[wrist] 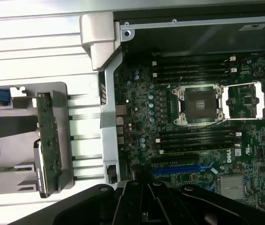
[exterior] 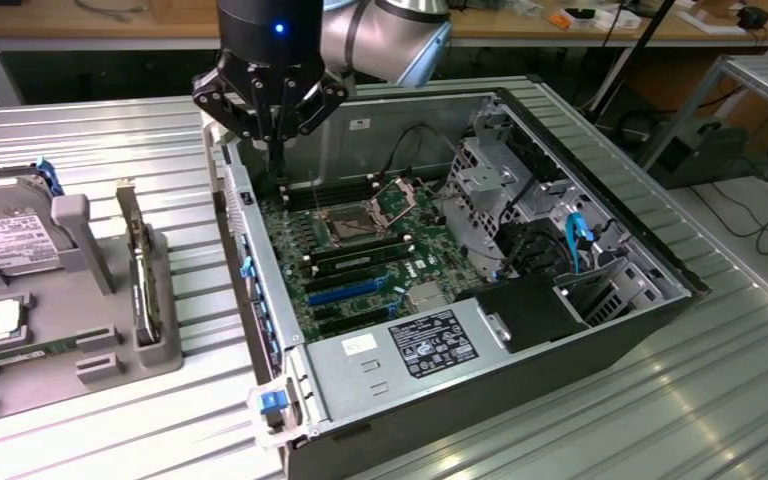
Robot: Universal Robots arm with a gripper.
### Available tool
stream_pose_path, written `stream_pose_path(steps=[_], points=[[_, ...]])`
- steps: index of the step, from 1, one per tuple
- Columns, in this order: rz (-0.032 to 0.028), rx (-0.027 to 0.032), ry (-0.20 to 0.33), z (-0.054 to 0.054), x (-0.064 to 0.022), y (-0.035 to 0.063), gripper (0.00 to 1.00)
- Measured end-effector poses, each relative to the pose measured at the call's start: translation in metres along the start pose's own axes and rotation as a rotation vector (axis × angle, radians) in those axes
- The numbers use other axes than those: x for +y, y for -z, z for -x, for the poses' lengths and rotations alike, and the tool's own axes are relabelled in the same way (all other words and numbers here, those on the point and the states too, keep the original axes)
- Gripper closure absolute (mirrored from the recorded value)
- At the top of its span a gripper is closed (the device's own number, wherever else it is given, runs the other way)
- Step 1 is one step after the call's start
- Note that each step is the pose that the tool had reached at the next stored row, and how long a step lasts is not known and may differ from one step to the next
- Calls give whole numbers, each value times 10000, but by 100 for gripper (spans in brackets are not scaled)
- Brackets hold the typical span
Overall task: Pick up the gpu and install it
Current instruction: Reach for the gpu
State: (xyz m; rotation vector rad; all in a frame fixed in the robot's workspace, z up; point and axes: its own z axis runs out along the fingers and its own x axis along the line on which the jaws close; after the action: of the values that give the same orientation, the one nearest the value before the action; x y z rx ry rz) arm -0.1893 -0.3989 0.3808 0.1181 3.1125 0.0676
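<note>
The gpu (exterior: 137, 270) stands on its edge in a slot of the grey holder (exterior: 84, 300) on the table, at the exterior view's left of the open computer case (exterior: 257, 260). In the wrist view the gpu (wrist: 48, 140) is seen from above as a thin card, with its pale bracket at one end. My gripper (exterior: 277, 150) hangs above the case's rear corner, over the motherboard (exterior: 357, 250), well apart from the card. Its fingers (wrist: 146, 194) are together with nothing between them. Blue expansion slots (wrist: 181, 168) lie on the board close to the gripper.
A silver hard drive (exterior: 11, 240) and a narrow green memory stick (exterior: 24, 352) sit in the same holder. Inside the case are the processor socket (wrist: 200, 104), the power supply (exterior: 411, 350) and a drive cage (exterior: 491, 180) with cables. The case wall stands between holder and board.
</note>
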Motion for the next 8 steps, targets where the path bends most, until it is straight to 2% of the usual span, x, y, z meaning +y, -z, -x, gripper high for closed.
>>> stream_pose_path(steps=[8], points=[[0,0,1,-77,-6,-10,89]])
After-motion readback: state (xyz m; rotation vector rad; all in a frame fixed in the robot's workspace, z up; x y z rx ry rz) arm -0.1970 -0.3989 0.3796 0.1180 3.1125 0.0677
